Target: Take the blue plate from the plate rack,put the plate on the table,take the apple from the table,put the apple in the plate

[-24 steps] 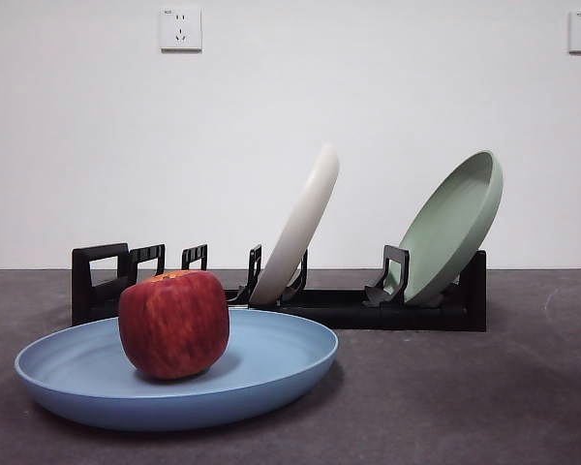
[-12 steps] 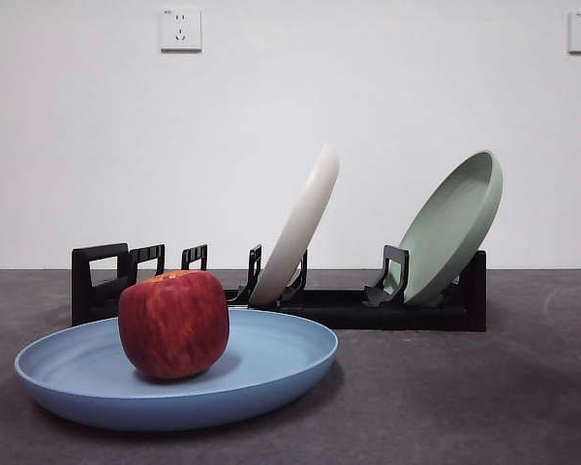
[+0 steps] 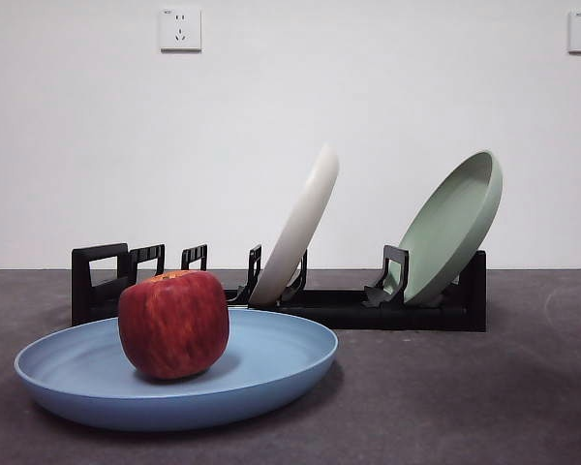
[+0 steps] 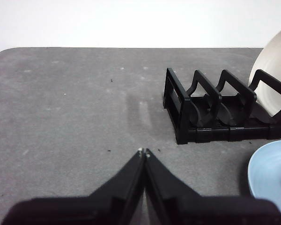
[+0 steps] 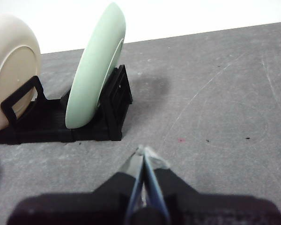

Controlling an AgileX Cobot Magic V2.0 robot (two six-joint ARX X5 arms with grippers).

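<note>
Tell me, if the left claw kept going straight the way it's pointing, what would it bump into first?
Probably nothing but bare table. The left gripper, jaws shut, points across open surface; the plate rack sits off to one side, though depth is hard to judge.

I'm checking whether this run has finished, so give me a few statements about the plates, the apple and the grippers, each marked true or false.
1. The apple sits in the blue plate. True.
2. The blue plate stands in the plate rack. False: it lies flat on the table, in front of the rack.
3. Two plates lean in the rack. True: the cream-white plate and the pale green plate.
4. The left gripper holds the apple. False: its jaws are shut on nothing, above bare table.
5. The right gripper is shut. True.
</note>
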